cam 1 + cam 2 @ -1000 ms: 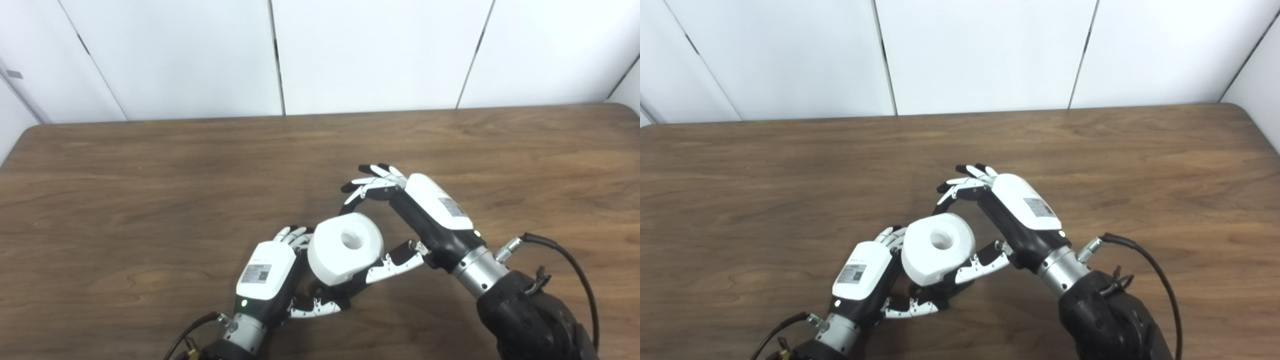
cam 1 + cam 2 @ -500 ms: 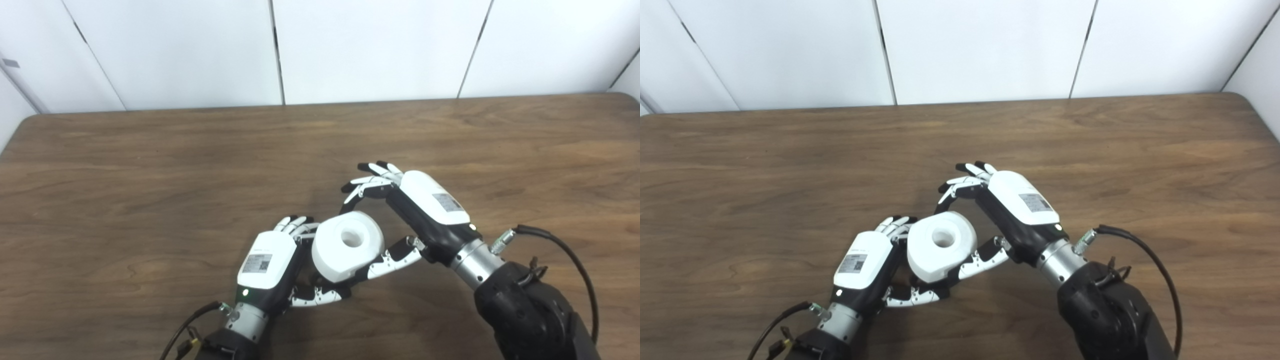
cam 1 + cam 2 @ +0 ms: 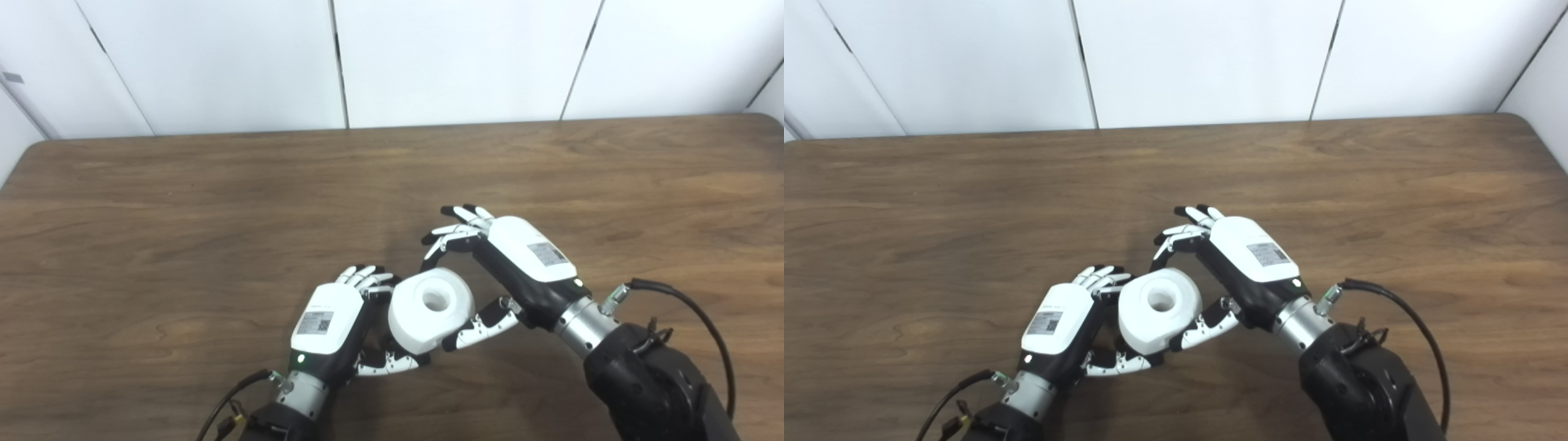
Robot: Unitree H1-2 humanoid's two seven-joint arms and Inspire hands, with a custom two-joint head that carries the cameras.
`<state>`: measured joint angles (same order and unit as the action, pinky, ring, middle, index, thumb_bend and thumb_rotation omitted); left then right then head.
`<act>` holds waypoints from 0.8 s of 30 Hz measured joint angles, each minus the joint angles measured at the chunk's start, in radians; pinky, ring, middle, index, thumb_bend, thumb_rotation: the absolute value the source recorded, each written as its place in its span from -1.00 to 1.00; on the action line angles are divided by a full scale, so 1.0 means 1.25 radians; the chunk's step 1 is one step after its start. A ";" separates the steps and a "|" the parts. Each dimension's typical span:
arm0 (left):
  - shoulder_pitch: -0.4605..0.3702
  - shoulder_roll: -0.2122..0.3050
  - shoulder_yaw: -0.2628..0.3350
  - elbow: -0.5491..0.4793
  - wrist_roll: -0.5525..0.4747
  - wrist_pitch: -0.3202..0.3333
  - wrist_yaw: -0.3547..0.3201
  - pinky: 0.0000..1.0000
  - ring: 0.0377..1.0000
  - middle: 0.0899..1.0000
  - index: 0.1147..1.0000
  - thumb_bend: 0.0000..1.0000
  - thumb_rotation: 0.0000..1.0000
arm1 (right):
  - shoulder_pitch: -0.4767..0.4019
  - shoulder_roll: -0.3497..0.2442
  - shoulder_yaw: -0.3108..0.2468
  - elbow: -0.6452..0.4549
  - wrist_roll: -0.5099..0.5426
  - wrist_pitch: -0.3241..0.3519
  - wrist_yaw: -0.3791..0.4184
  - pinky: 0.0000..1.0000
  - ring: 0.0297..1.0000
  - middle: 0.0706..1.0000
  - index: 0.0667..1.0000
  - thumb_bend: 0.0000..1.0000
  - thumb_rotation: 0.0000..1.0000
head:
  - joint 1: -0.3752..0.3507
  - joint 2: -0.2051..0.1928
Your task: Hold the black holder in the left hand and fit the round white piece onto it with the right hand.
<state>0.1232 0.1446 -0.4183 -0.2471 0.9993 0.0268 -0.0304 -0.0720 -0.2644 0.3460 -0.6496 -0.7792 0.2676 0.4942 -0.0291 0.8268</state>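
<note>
Two hands meet low over the wooden table (image 3: 184,202), near its front edge. Left hand (image 3: 327,324): fingers curled under and beside the round white piece (image 3: 432,309); the black holder is hidden, so its grasp cannot be told. Right hand (image 3: 514,263): fingers and thumb spread around the piece's far and near sides, touching it.

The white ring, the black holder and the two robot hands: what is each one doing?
White ring: held between both hands, hole facing up.
Black holder: hidden, cannot tell.
Left hand: curled under the ring.
Right hand: fingers and thumb around the ring.
Table: bare wood.
</note>
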 measured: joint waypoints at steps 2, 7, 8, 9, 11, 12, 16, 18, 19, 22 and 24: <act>0.000 0.000 -0.001 0.000 0.000 0.001 0.000 0.84 0.76 0.56 -0.16 0.04 -0.89 | 0.000 0.000 0.002 0.000 -0.012 -0.007 0.000 0.95 0.90 0.55 -0.11 0.05 -0.73 | 0.000 0.000; 0.000 0.000 -0.001 -0.001 0.000 0.001 -0.001 0.85 0.76 0.56 -0.16 0.04 -0.89 | 0.000 0.002 0.011 0.010 -0.032 -0.029 0.002 0.91 0.91 0.55 -0.11 0.05 -0.73 | 0.000 0.001; 0.000 0.000 -0.002 -0.001 0.000 0.002 -0.001 0.85 0.76 0.56 -0.16 0.04 -0.89 | 0.000 0.003 0.012 0.016 -0.032 -0.032 0.002 0.90 0.91 0.55 -0.11 0.05 -0.73 | 0.000 0.002; 0.000 0.000 -0.003 -0.002 0.000 0.002 -0.001 0.83 0.75 0.56 -0.16 0.04 -0.89 | 0.000 0.005 0.012 0.022 -0.033 -0.033 0.001 0.89 0.91 0.55 -0.11 0.05 -0.73 | -0.001 0.001; 0.000 0.000 -0.004 -0.002 0.000 0.002 -0.001 0.82 0.75 0.56 -0.16 0.04 -0.89 | 0.000 0.009 0.012 0.023 -0.035 -0.036 0.000 0.88 0.91 0.55 -0.11 0.05 -0.73 | -0.001 0.001; 0.000 0.000 -0.004 -0.002 0.000 0.002 -0.001 0.82 0.75 0.56 -0.16 0.04 -0.89 | 0.000 0.010 0.012 0.023 -0.036 -0.037 0.000 0.87 0.90 0.56 -0.11 0.05 -0.73 | -0.001 0.001; 0.000 0.000 -0.005 -0.004 0.000 0.003 -0.002 0.83 0.76 0.56 -0.16 0.04 -0.89 | 0.002 0.017 0.012 0.024 -0.043 -0.037 -0.002 0.86 0.90 0.56 -0.11 0.05 -0.73 | 0.001 0.001; 0.000 0.000 -0.006 -0.006 0.001 0.004 -0.004 0.83 0.76 0.56 -0.16 0.04 -0.89 | 0.005 0.019 0.012 0.024 -0.044 -0.038 -0.003 0.85 0.89 0.55 -0.11 0.05 -0.73 | -0.001 0.005; 0.000 0.000 -0.006 -0.007 0.001 0.005 -0.005 0.83 0.75 0.56 -0.16 0.04 -0.89 | 0.006 0.019 0.012 0.024 -0.045 -0.041 -0.004 0.85 0.89 0.55 -0.11 0.05 -0.73 | 0.001 0.005; 0.000 0.000 -0.007 -0.008 0.001 0.008 -0.006 0.83 0.75 0.56 -0.16 0.04 -0.89 | 0.008 0.019 0.012 0.024 -0.049 -0.051 -0.008 0.85 0.89 0.55 -0.11 0.05 -0.73 | 0.004 0.006; 0.000 0.000 -0.009 -0.009 0.002 0.009 -0.006 0.82 0.75 0.56 -0.16 0.04 -0.89 | 0.010 0.019 0.012 0.025 -0.050 -0.057 -0.011 0.85 0.89 0.54 -0.11 0.05 -0.73 | 0.002 0.010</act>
<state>0.1236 0.1442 -0.4291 -0.2580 1.0012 0.0385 -0.0374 -0.0599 -0.2407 0.3608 -0.6179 -0.8422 0.1962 0.4805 -0.0261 0.8391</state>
